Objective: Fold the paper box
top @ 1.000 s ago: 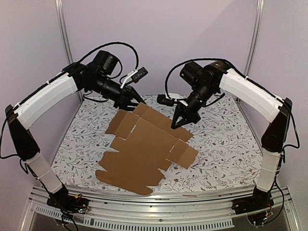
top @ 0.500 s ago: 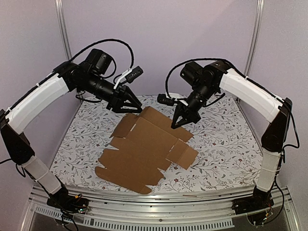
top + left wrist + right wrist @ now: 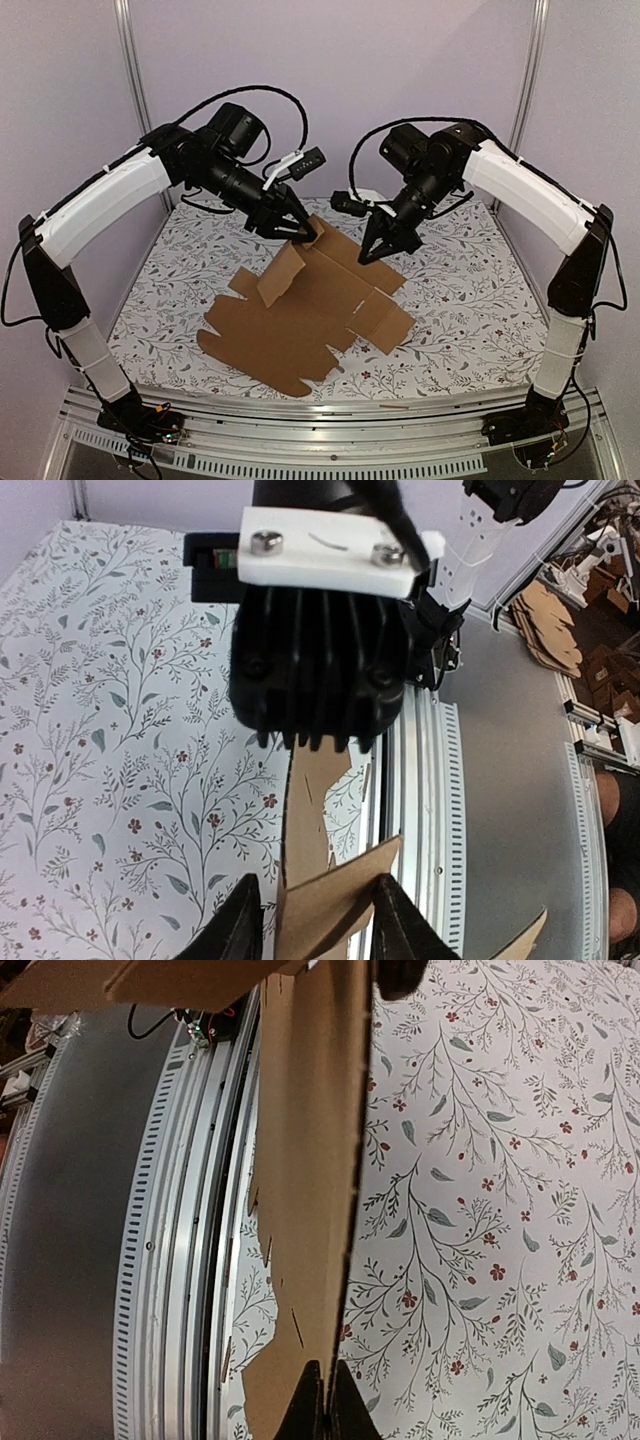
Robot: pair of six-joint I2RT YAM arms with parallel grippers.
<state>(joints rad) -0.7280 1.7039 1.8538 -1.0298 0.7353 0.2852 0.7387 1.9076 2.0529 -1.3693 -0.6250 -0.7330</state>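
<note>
Left claw (image 3: 300, 235) jaws apart astride a raised flap of the paper box (image 3: 310, 320), grip unclear, sheet mid-frame held up off the surface (image 3: 460, 290); right claw (image 3: 376, 254) closed on the sheet's edge right of centre; first flap fold likely underway, next: crease upright without sliding.

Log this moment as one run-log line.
flat brown cardboard sheet: far flap raised | left claw: astride raised flap | right claw: shut, tip on sheet

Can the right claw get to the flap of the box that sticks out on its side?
Probably yes. That flap of the paper box is flat and bare, just on the near side of the shut right claw, with nothing between them.
</note>
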